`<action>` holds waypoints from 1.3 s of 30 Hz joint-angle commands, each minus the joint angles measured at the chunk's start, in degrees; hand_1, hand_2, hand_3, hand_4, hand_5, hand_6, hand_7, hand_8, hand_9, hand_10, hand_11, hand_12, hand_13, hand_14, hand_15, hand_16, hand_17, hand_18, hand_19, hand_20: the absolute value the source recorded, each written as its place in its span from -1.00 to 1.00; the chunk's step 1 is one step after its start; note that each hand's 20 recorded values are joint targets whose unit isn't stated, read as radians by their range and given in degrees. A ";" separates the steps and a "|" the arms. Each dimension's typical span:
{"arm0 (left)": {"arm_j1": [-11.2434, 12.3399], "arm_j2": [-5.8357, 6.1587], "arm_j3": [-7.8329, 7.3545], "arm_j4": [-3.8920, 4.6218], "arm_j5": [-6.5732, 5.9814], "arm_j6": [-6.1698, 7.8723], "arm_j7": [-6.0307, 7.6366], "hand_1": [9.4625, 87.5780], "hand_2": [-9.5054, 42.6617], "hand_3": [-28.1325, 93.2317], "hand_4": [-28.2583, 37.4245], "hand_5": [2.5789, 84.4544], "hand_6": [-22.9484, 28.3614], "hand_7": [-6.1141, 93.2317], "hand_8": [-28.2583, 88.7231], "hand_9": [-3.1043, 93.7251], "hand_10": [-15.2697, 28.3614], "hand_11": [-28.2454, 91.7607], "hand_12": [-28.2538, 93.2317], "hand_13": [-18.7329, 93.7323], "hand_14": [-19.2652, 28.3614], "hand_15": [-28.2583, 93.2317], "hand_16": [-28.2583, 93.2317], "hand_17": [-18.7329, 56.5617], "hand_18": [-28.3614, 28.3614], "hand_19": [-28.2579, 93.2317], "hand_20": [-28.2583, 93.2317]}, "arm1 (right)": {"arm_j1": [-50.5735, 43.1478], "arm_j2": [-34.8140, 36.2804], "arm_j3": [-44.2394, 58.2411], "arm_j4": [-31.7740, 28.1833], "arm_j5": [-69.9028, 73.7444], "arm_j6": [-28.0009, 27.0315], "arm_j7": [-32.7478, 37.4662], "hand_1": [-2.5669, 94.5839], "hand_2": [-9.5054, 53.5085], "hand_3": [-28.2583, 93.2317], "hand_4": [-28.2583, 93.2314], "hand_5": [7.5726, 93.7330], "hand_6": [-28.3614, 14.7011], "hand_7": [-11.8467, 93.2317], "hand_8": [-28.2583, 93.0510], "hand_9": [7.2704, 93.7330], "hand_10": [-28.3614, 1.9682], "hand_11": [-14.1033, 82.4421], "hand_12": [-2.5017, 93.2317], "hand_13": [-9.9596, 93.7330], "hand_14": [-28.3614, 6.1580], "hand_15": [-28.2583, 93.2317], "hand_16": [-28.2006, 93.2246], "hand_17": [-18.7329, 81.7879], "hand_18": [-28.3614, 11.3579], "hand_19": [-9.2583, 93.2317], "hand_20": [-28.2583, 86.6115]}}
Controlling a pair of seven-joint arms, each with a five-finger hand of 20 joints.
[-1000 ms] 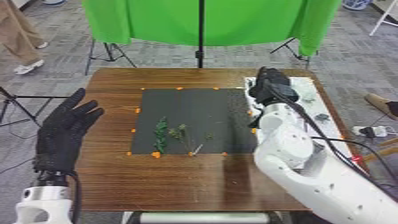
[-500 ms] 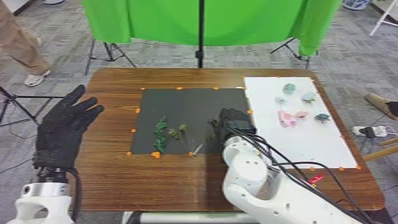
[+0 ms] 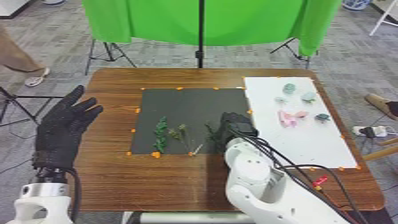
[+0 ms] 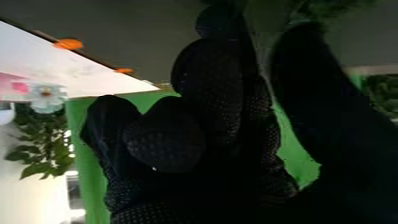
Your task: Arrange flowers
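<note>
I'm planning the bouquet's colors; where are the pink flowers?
In the head view, the pink flowers lie on the right, on the white sheet, just left of a blue-grey bloom.

Up high, the head view looks forward and down over the whole table; close in, the right wrist view faces along the right hand. Both catch the white sheet and green cloth!
</note>
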 commanded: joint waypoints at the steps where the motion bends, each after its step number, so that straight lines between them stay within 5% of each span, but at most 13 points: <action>1: 1.00 0.75 0.92 0.22 -0.52 0.37 1.29 -0.55 -0.27 0.68 -0.74 -0.19 0.23 -0.64 -0.67 -0.24 0.60 -0.10 -0.34 -0.26 0.83 0.24 -0.63 -0.80 0.71 0.16 -0.23 | 2.88 3.27 -1.22 -1.25 -3.85 6.65 -0.67 -0.15 -1.00 0.66 -1.00 0.74 0.01 -0.44 -0.71 0.66 -0.16 0.47 -0.50 0.68 0.03 0.81 -0.26 0.28 -0.94 1.00 0.65; 6: 1.36 1.07 1.00 0.07 -0.69 0.68 1.60 -0.55 -0.27 0.68 -0.74 -0.19 0.24 -0.64 -0.67 -0.24 0.60 -0.10 -0.34 -0.26 0.83 0.24 -0.63 -0.80 0.71 0.16 -0.23 | 1.99 5.99 4.52 -2.58 -3.21 6.55 0.57 -0.17 -1.00 0.65 -0.99 0.72 -0.01 -0.45 -0.71 0.63 -0.19 0.46 -0.50 0.66 -0.01 0.81 -0.27 0.26 -0.95 1.00 0.63; 14: 0.86 1.02 1.27 0.42 -0.93 0.89 2.06 -0.56 -0.27 0.67 -0.75 -0.20 0.23 -0.64 -0.67 -0.24 0.60 -0.10 -0.34 -0.26 0.83 0.24 -0.63 -0.80 0.71 0.16 -0.23 | 2.48 11.97 10.24 0.38 1.74 5.63 4.03 -0.22 -1.00 0.65 -0.96 0.29 -0.14 -0.56 -0.71 0.39 -0.63 0.21 -0.61 0.45 -0.34 0.74 -0.34 0.13 -1.00 1.00 0.45; 17: -0.14 0.86 1.80 1.21 -1.36 1.04 2.02 -0.57 -0.27 0.67 -0.76 -0.20 0.23 -0.64 -0.67 -0.25 0.60 -0.10 -0.34 -0.26 0.83 0.24 -0.63 -0.80 0.71 0.16 -0.23 | 1.52 13.33 11.47 1.22 3.65 4.54 4.52 -0.23 -1.00 0.65 -0.96 0.24 -0.09 -0.58 -0.70 0.41 -0.68 0.07 -0.64 0.43 -0.40 0.72 -0.36 0.11 -1.00 1.00 0.42; 26: -0.43 0.66 1.99 1.35 -1.54 0.81 1.69 -0.58 -0.26 0.67 -0.78 -0.20 0.23 -0.64 -0.67 -0.25 0.59 -0.11 -0.33 -0.27 0.83 0.24 -0.63 -0.80 0.71 0.16 -0.23 | 2.58 12.95 8.33 7.46 6.21 3.47 5.72 -0.22 -1.00 0.67 -0.97 0.18 0.02 -0.56 -0.70 0.41 -0.70 0.00 -0.63 0.42 -0.41 0.71 -0.36 0.09 -1.00 1.00 0.39; 34: -1.77 0.63 2.70 2.22 -1.71 0.43 1.40 -0.58 -0.26 0.67 -0.78 -0.20 0.23 -0.64 -0.67 -0.25 0.59 -0.11 -0.33 -0.26 0.84 0.24 -0.63 -0.80 0.71 0.16 -0.23 | 6.44 13.73 1.01 13.73 3.43 9.17 6.42 -0.04 -1.00 0.68 -0.99 0.43 0.22 -0.49 -0.70 0.61 -0.32 0.00 -0.60 0.59 -0.10 0.63 -0.34 0.14 -1.00 1.00 0.35; 37: -1.40 0.64 2.60 2.36 -1.78 0.70 1.34 -0.58 -0.27 0.68 -0.78 -0.20 0.23 -0.64 -0.67 -0.25 0.59 -0.10 -0.33 -0.26 0.83 0.24 -0.63 -0.80 0.71 0.16 -0.23 | 6.54 15.03 -0.78 13.95 0.26 13.64 6.33 0.21 -1.00 0.57 -1.00 0.79 0.29 -0.47 -0.50 0.91 0.17 -0.26 -0.37 0.73 0.15 0.54 -0.27 0.22 -0.99 1.00 0.36; 39: -0.96 0.48 2.33 2.31 -1.97 0.71 1.38 -0.58 -0.26 0.67 -0.78 -0.20 0.23 -0.64 -0.67 -0.25 0.59 -0.10 -0.33 -0.26 0.84 0.24 -0.63 -0.80 0.71 0.16 -0.23 | 6.66 15.12 -0.88 13.94 -2.02 15.44 5.74 0.27 -1.00 0.57 -1.00 0.87 0.27 -0.48 -0.48 0.98 0.26 -0.36 -0.30 0.78 0.23 0.50 -0.25 0.25 -0.95 1.00 0.36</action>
